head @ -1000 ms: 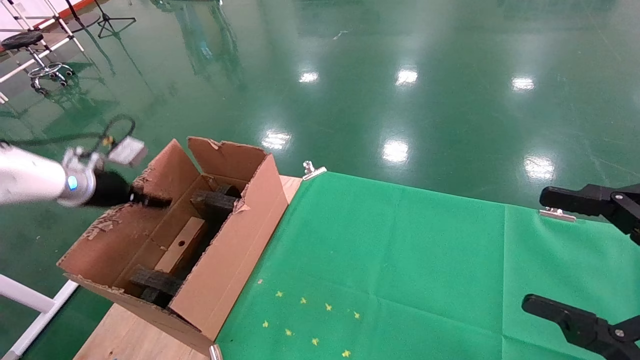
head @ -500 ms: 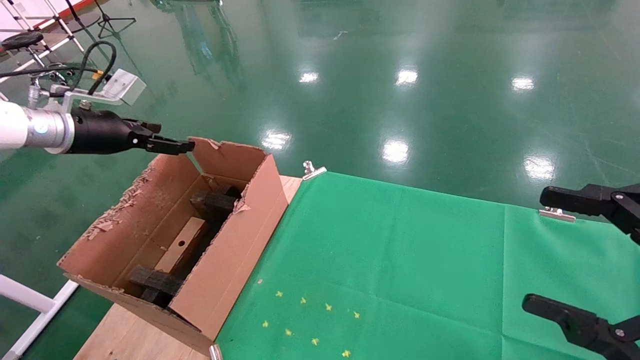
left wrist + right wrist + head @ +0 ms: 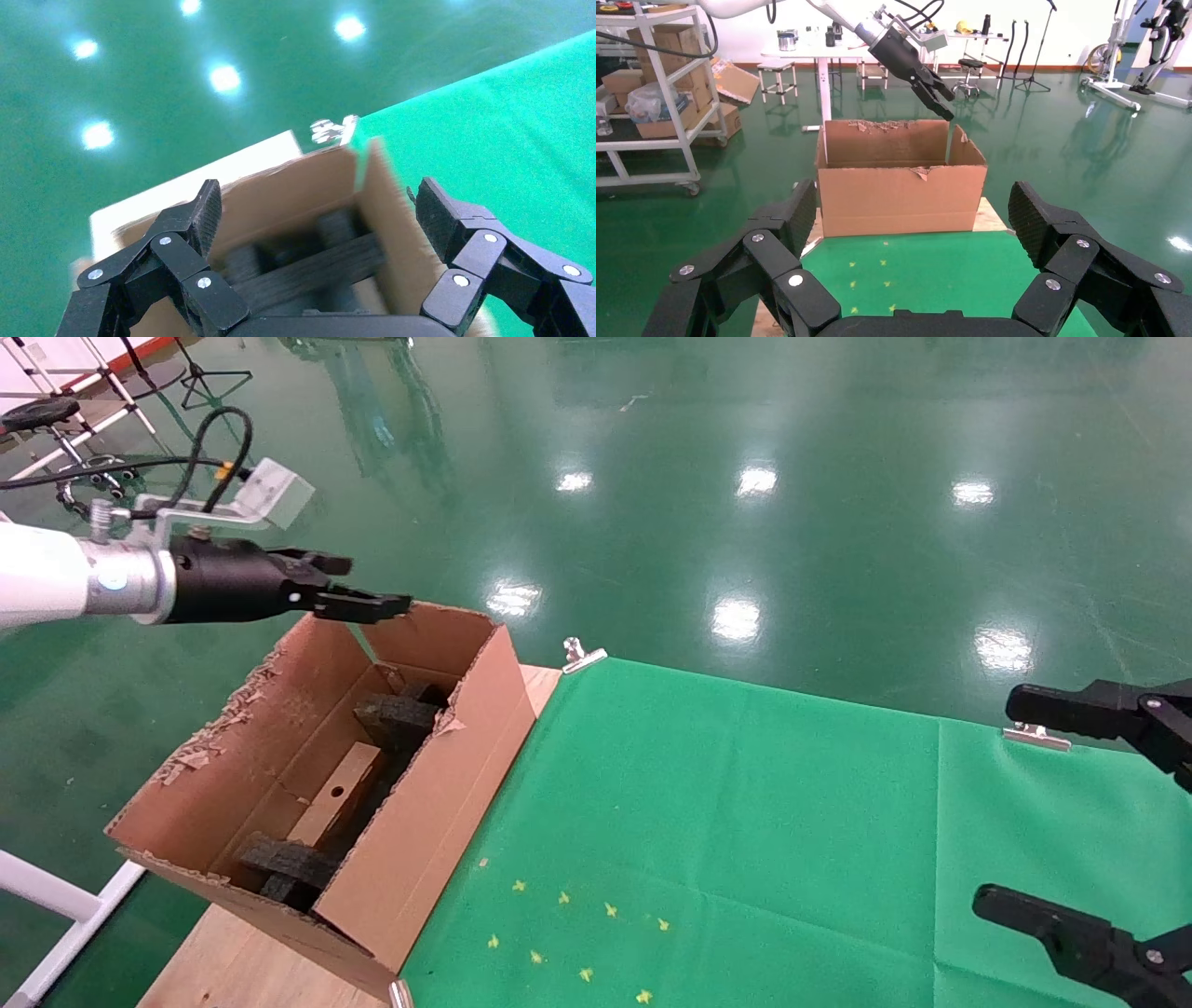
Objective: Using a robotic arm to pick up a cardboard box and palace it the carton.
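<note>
Green glossy floor (image 3: 745, 477) fills the far side and the left, wide open room beyond the table edge. The wooden table top (image 3: 242, 961) is mostly under a green cloth (image 3: 745, 803); the cloth's far edge is held by metal clips (image 3: 582, 654), and its middle is bare except for small yellow marks (image 3: 568, 933) near the front.

The carton (image 3: 438, 784) sits at the table's left end on the bare wood, its long right wall along the cloth's left edge. Flaps are upright and the left flap is torn and ragged. The top is open.

Robotic arm (image 3: 47, 584) - the left arm - reaches in from the left, slanting downward, above the carton's far left corner. The left gripper (image 3: 377, 584) hovers just over the far flap's top edge, clear of the cardboard. Its fingers are spread fully wide with nothing between them - the left wrist view shows the gripper (image 3: 318, 196) empty, looking down into the carton.

The right gripper (image 3: 1001, 803) is parked at the cloth's right end, well apart from the carton, fingers spread wide and holding nothing.

Inside the carton: black foam pieces (image 3: 396, 714) at the far end and at the near end. A long brown cardboard block (image 3: 335, 794) with a small dark hole lies between them on the bottom. Cannot tell whether this is the taped cardboard box.
</note>
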`<state>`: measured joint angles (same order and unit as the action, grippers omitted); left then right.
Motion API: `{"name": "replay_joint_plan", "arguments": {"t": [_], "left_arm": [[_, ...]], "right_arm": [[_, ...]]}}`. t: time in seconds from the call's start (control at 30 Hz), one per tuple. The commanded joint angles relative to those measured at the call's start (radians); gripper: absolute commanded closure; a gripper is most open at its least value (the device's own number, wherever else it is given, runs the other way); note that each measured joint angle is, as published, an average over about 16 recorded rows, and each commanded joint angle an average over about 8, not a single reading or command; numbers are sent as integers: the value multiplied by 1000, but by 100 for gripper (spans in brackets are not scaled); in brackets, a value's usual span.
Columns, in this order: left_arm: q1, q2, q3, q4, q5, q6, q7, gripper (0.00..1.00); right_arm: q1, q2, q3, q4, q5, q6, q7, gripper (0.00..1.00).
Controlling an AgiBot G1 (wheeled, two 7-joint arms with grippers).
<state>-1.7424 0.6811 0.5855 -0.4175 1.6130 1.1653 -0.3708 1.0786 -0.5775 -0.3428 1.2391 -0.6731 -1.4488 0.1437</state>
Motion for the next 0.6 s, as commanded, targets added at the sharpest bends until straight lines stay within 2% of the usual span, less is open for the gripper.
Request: {"name": "replay_joint_plan", "arguments": {"t": [0.03, 0.6], "left_arm": [[25, -3, -11, -32, -33, 12, 7, 0], [235, -25, -107, -305, -310, 116, 64, 0]], "right_arm": [[0, 0, 0, 0, 0, 0, 0, 0], [0, 0, 0, 0, 0, 0, 0, 0]]}}
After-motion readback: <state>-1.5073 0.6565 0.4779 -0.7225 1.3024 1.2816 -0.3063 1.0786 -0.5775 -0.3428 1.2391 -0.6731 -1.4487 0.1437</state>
